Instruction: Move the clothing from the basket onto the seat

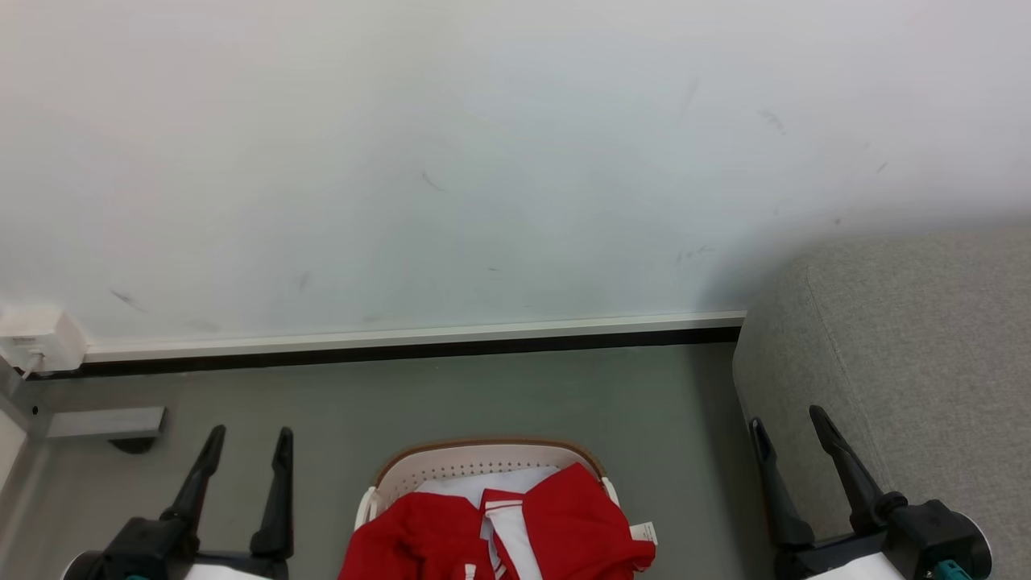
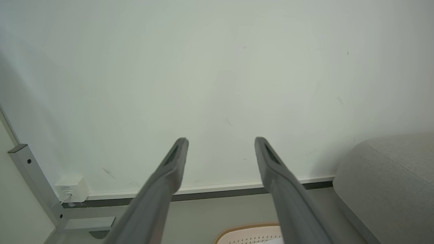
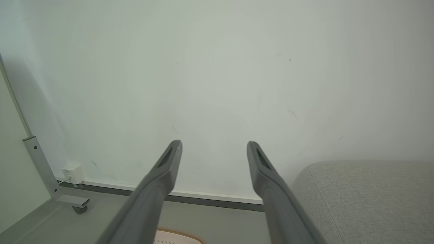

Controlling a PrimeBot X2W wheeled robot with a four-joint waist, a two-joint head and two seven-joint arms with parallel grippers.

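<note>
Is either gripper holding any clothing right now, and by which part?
Nothing is held. The left gripper and right gripper are both open and empty; the clothing lies in the basket.

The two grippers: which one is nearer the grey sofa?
The right gripper, beside the sofa in the head view; the left gripper is beyond the basket, far from it.

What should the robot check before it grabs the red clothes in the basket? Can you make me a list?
1. The red clothing lies in the laundry basket: ok.
2. The left gripper is open and empty: ok.
3. The right gripper is open and empty: ok.
4. A gripper is over the clothing: not ok, both flank the basket.
5. Room on the grey sofa: ok, the part that shows is empty.
</note>
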